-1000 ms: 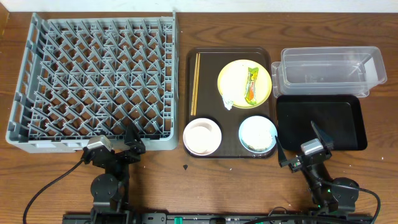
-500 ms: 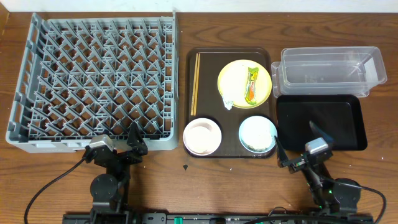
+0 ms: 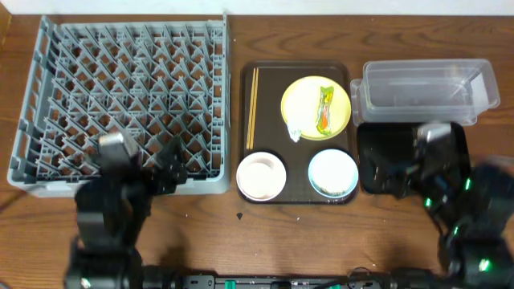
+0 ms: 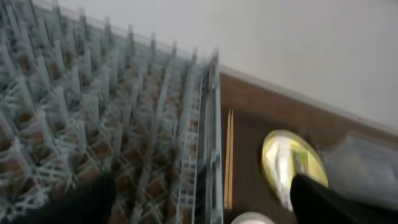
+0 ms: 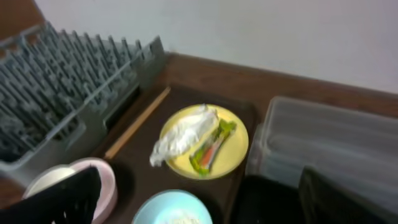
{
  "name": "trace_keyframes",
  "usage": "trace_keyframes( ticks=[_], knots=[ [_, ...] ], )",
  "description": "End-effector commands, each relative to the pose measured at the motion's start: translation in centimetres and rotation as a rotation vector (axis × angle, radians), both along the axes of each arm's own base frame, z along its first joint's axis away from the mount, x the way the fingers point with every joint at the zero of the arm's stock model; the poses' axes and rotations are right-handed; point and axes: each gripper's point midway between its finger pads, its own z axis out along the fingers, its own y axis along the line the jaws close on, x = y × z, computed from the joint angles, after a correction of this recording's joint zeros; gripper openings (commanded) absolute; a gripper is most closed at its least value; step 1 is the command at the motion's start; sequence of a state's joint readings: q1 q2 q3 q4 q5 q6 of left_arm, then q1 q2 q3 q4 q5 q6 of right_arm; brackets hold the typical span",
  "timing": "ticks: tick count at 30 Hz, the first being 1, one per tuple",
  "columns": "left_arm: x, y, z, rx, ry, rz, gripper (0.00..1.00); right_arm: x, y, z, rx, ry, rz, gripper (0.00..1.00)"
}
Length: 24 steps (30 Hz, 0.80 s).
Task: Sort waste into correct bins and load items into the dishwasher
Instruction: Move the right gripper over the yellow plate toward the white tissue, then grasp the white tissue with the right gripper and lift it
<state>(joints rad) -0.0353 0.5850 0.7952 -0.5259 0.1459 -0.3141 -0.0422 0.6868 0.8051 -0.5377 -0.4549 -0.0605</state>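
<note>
**Operator:** Report the position of the waste.

**Technician:** The snack wrapper (image 3: 324, 108) and the crumpled tissue (image 3: 292, 128) both lie on the yellow plate (image 3: 299, 98). The wrapper is right of centre and the tissue is at the near-left rim. The light blue bowl (image 3: 333, 172) holds pale contents.

**Operator:** And the items to load?

**Technician:** The plate sits at the far end of the brown serving tray (image 3: 271, 80). The chopsticks (image 3: 254, 108) lie side by side along the tray's left edge. The cream-white bowl (image 3: 261, 176) is at the near-left corner and overhangs the tray's edge. The blue bowl is at the near-right corner.

**Operator:** Receptacles?

**Technician:** The dish rack (image 3: 120, 88) stands left of the serving tray. The clear tub (image 3: 422, 92) stands to the right, with the black tray (image 3: 385, 140) just in front of it.

**Operator:** Tool state?

**Technician:** The left gripper (image 4: 199, 206) is over the rack's near edge, with its fingers (image 4: 326, 199) wide apart and nothing between them. The right gripper (image 5: 205, 200) is above the black tray, spread fully and also empty. Both arms appear blurred in the overhead view.
</note>
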Motion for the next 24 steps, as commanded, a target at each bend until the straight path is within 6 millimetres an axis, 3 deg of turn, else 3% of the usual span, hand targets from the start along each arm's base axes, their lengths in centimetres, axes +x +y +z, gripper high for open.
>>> trace_keyframes(
  ticks=[1, 3, 5, 6, 9, 10, 13, 15, 17, 21, 24],
  knots=[
    [0.7, -1.1, 2.6, -0.023, 0.109, -0.062, 0.90, 1.9, 0.4, 3.5, 0.023, 0.057, 0.029, 0.99],
    [1.0, -1.1, 2.9, -0.023, 0.170, -0.062, 0.90, 2.5, 1.6, 4.4, 0.139, 0.126, 0.063, 0.99],
    [1.2, -1.2, 3.1, -0.024, 0.195, -0.063, 0.90, 2.5, 2.5, 4.1, 0.202, 0.202, 0.101, 0.99],
    [1.3, -1.8, 2.9, -0.041, 0.207, -0.093, 0.90, 2.8, 4.1, 4.6, 0.241, 0.191, 0.217, 0.99],
    [1.0, -2.5, 2.7, -0.062, 0.222, -0.129, 0.90, 3.8, 5.4, 4.3, 0.303, 0.254, 0.268, 0.99],
    [1.0, -2.6, 2.7, -0.066, 0.222, -0.137, 0.98, 4.4, 5.6, 3.6, 0.310, 0.302, 0.251, 0.98],
    [1.1, -2.6, 2.8, -0.067, 0.217, -0.138, 0.98, 7.3, 6.7, -2.1, 0.124, 0.568, 0.098, 0.93],
    [1.1, -2.6, 2.8, -0.067, 0.219, -0.138, 0.98, 9.0, 7.9, -5.0, -0.037, 0.671, 0.029, 0.99],
    [1.0, -2.6, 2.8, -0.066, 0.218, -0.138, 0.98, 10.6, 9.0, -6.5, -0.098, 0.705, -0.009, 0.98],
    [0.9, -2.6, 2.6, -0.065, 0.228, -0.135, 0.98, 14.3, 11.5, -9.8, -0.118, 0.708, -0.086, 0.72],
    [0.8, -2.6, 2.5, -0.065, 0.233, -0.135, 0.98, 16.8, 12.8, -13.6, -0.121, 0.714, -0.145, 0.69]
  ],
)
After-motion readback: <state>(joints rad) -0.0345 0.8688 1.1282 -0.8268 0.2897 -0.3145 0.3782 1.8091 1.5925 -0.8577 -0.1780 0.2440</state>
